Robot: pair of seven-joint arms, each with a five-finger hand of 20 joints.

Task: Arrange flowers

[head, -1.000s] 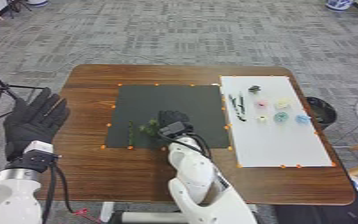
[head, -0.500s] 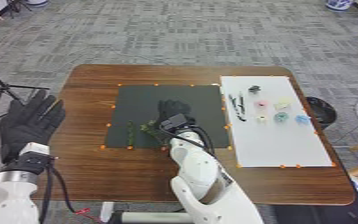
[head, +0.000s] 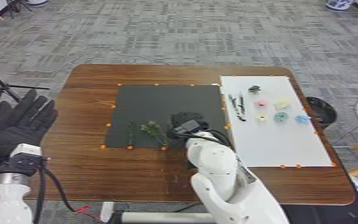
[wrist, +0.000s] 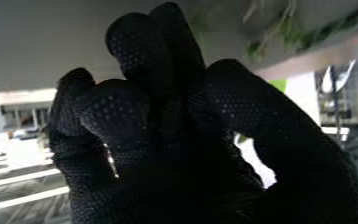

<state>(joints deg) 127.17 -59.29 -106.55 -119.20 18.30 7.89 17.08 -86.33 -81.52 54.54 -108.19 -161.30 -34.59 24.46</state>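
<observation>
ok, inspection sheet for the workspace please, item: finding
Surface: brown table, with black mat and white board
Job's things: two green sprigs on the mat; pink, yellow, teal and blue blooms on the board
Clutter: orange markers edging both
Hands: left hand open beside the table; right hand over the mat
Cables: black cables along the left arm
Surroundings: grey carpet, tripod, black bin

The left robot hand [head: 17,131] has straight fingers, the right robot hand [head: 187,120] loosely bent ones.
</observation>
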